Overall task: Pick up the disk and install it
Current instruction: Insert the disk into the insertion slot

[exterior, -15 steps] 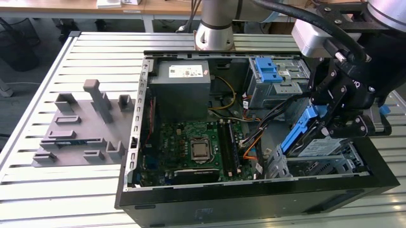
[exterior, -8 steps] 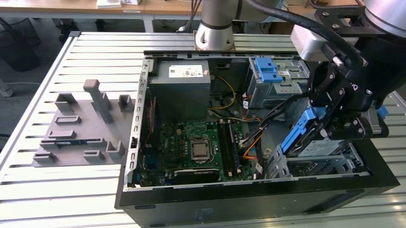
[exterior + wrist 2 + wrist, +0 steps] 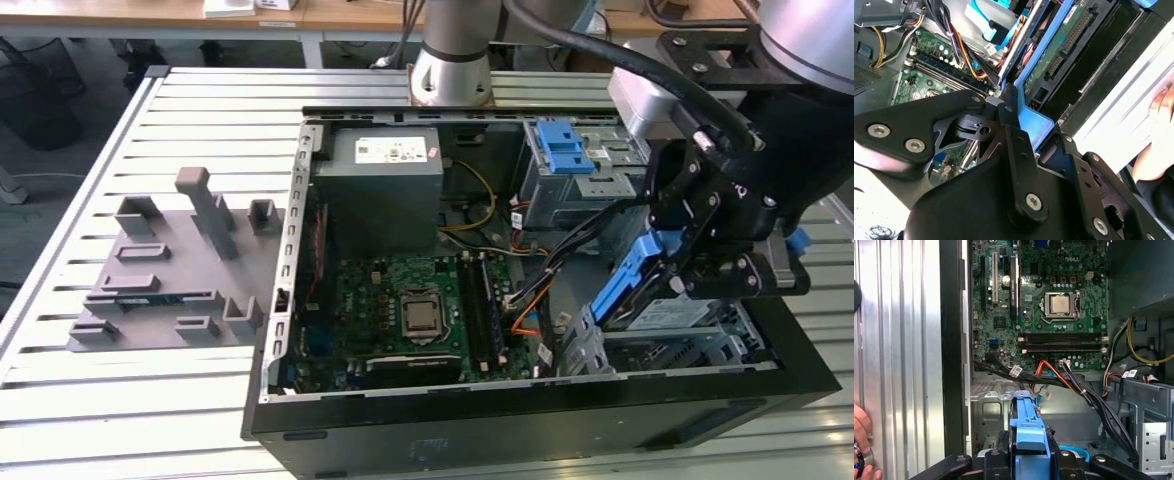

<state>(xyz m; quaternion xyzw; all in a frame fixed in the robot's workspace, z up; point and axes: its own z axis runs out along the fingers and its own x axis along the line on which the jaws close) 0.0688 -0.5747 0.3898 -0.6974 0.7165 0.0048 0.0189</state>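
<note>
Slatted metal table (image 3: 160, 400), open computer case (image 3: 534, 425), tool (image 3: 714, 280) clenched on the disk (image 3: 667, 315), tilted over drive bay (image 3: 694, 355)

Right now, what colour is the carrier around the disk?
Blue. The disk carrier shows best in the first wrist view.

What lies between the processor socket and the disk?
In the first wrist view, the memory slots and a bundle of black and orange cables lie between the processor socket and the disk.
</note>
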